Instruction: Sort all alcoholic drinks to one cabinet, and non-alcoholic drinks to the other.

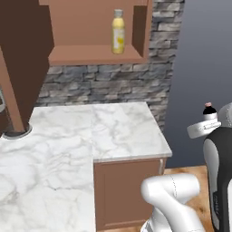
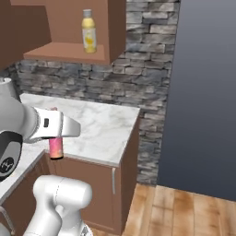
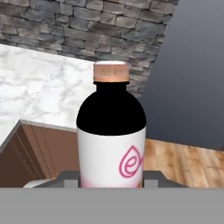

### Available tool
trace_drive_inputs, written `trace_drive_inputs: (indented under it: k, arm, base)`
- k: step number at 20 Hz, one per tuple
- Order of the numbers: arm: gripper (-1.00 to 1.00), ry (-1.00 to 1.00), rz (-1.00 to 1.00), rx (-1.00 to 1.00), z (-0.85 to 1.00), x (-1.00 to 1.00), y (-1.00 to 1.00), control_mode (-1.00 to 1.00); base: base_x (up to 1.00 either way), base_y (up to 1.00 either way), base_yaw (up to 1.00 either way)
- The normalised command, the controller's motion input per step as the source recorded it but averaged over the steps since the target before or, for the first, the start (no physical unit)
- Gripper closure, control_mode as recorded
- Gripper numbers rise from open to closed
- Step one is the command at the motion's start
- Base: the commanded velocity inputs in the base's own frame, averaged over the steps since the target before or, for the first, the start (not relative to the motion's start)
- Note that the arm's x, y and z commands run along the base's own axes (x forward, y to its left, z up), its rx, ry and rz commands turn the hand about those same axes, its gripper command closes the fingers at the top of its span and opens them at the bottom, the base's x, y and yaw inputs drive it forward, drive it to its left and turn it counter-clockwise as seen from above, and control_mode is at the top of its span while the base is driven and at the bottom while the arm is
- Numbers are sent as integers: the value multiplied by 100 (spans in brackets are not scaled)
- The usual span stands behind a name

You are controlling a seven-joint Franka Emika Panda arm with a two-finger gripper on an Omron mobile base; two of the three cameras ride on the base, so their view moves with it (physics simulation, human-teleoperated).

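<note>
Stone wall (image 1: 113,86), marble counter (image 1: 122,131), wood floor (image 2: 184,207)

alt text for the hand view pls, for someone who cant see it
A small pink bottle with a black shoulder, pinkish cap and white label stands upright between the gripper fingers, close to the camera. Behind it lie a white marble counter over brown cabinet fronts, a grey stone wall and wooden floor.

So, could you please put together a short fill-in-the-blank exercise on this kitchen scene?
1. The yellow juice bottle stands on the open cabinet's ____.
2. The end effector is shut on the small ____ bottle.
3. The wall behind the marble counter is made of grey ____.

Missing words: shelf; pink; stone
</note>
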Motion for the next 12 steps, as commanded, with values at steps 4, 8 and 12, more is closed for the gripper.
trace_drive_inputs:
  k: [4, 8, 12]
  arm:
    - [100, 0, 0, 0, 0, 0, 0, 100]
    - [100, 0, 0, 0, 0, 0, 0, 100]
    - [100, 0, 0, 0, 0, 0, 0, 100]
  base:
    - [46, 60, -3]
    - [73, 46, -2]
    - [85, 40, -1]
